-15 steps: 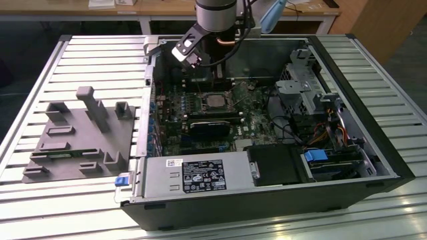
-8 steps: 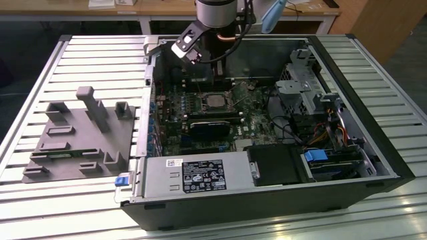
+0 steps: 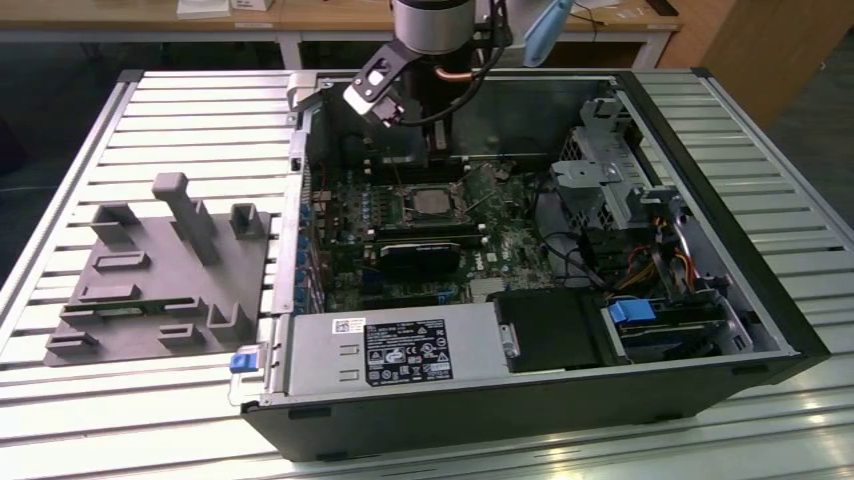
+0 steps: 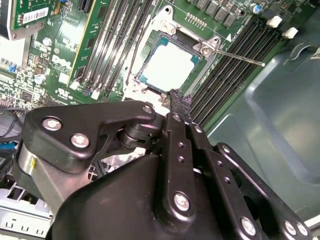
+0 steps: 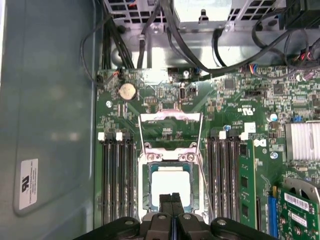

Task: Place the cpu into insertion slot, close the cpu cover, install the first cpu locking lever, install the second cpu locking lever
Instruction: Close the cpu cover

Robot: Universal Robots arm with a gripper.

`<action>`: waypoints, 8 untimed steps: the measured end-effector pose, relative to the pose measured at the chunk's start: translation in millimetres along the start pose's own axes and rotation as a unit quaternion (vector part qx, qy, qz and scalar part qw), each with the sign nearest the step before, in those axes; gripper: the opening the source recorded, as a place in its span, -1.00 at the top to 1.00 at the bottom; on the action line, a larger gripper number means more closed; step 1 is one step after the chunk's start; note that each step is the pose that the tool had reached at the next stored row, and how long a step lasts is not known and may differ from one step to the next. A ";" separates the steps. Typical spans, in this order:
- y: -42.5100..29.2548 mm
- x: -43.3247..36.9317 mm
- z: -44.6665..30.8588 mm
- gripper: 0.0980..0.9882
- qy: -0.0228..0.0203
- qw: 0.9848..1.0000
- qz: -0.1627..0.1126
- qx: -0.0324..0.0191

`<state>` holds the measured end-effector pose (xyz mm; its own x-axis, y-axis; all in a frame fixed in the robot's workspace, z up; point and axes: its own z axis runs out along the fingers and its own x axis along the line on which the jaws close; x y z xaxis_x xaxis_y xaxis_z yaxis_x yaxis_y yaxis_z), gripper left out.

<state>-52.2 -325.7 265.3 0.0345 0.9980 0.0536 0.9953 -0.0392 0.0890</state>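
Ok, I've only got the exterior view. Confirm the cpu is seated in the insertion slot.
Observer: In the first wrist view the cpu lies flat inside the insertion slot.
Operator: Report the cpu cover.
Observer: The cpu cover stands open, clear of the cpu.
Operator: Give me the gripper.
Observer: The gripper is shut with nothing between its fingers, and its tips are by the cpu's edge.

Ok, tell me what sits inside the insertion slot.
The cpu lies in the insertion slot, its silver top bare, with the cpu cover open. What lies beneath the chip is covered.
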 end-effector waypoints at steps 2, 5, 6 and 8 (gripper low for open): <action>1.5 0.1 0.2 0.98 0.000 1.000 0.000 0.000; 5.3 0.2 0.6 0.98 0.000 1.000 0.000 0.000; 7.1 0.3 0.8 0.98 0.000 1.000 0.000 0.000; 11.5 0.4 1.1 0.98 0.000 1.000 0.000 0.000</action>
<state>-40.6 -325.6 265.2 0.0346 0.9980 0.0538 0.9952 -0.0393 0.0892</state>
